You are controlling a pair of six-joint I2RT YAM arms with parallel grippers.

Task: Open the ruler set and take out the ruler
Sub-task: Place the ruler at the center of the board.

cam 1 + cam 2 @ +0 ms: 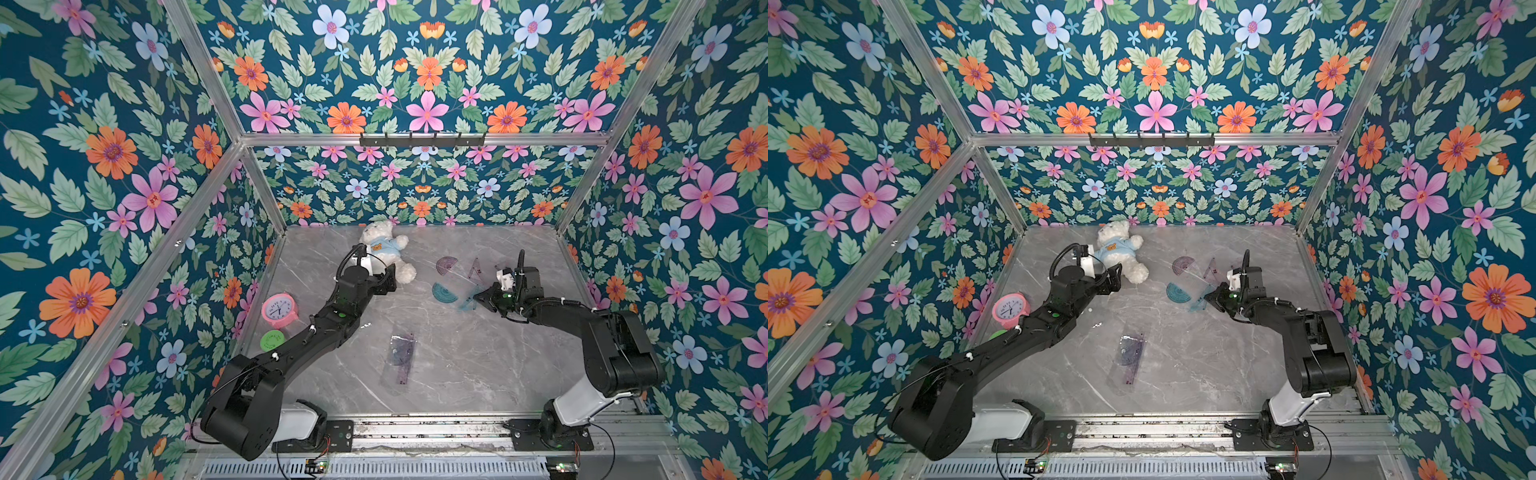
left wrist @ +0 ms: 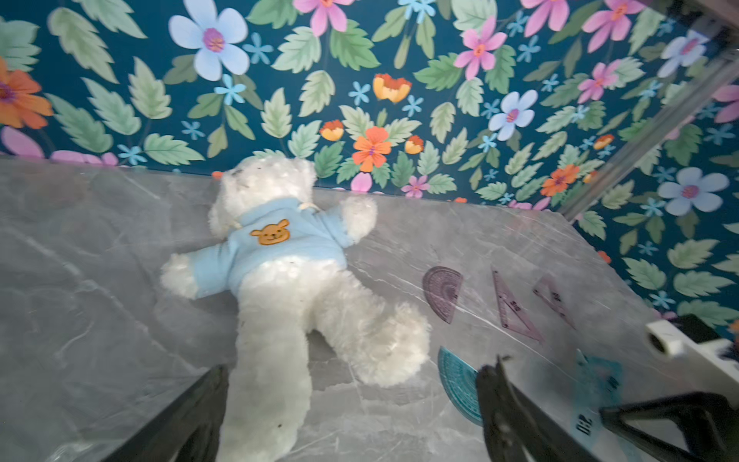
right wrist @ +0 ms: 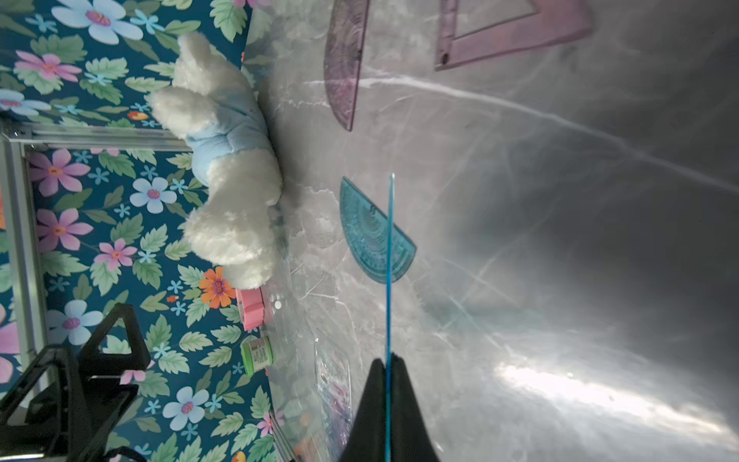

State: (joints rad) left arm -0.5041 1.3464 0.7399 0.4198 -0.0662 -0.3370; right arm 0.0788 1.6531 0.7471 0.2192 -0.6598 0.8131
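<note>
Right gripper (image 3: pixel 387 360): clamped on a thin blue piece (image 2: pixel 598 380) held on edge, probably a set square, just beside the teal protractor (image 1: pixel 444 293). Left gripper (image 1: pixel 390 281): jaws spread, empty, close to the teddy bear (image 1: pixel 388 249). Ruler-set pouch (image 1: pixel 397 349): flat mid-table, purple ruler (image 1: pixel 405 361) inside; bare marble table (image 1: pixel 478 374) all round, well apart from both grippers and the table edges.

Bright even light, blurred wrist views
</note>
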